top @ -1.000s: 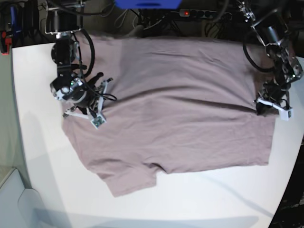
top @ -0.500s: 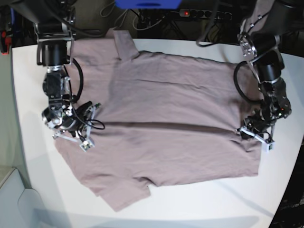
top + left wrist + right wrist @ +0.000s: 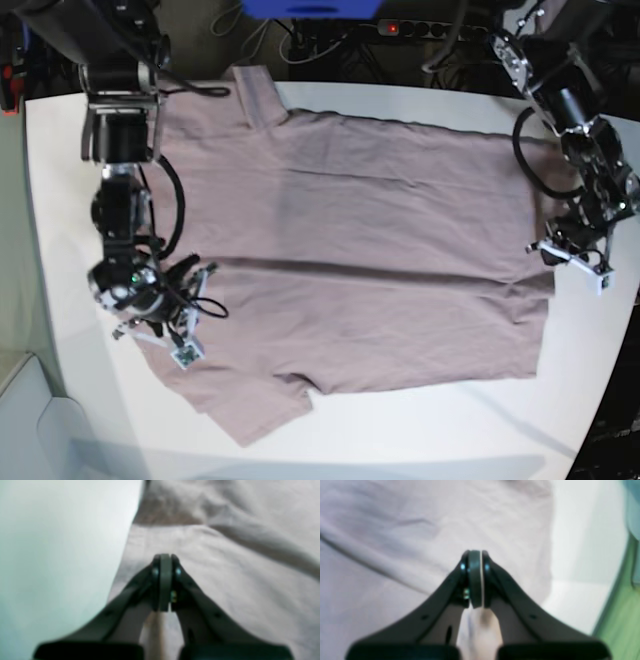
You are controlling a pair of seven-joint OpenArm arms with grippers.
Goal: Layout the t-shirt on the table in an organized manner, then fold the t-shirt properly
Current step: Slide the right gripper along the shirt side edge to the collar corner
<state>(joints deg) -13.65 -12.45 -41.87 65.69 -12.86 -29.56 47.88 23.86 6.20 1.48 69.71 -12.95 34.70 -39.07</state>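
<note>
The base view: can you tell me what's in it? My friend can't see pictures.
A pink t-shirt lies spread out on a white table, seen from above, with a long crease running across its middle. The right gripper is at one side edge of the shirt and the left gripper at the opposite edge, both shut.

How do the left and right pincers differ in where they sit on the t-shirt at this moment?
The left pincer sits at the shirt's hem end, the right pincer at the shoulder end by the near sleeve. The left one is further from the camera side of the table than the right. Both are shut, hovering over the t-shirt.
</note>
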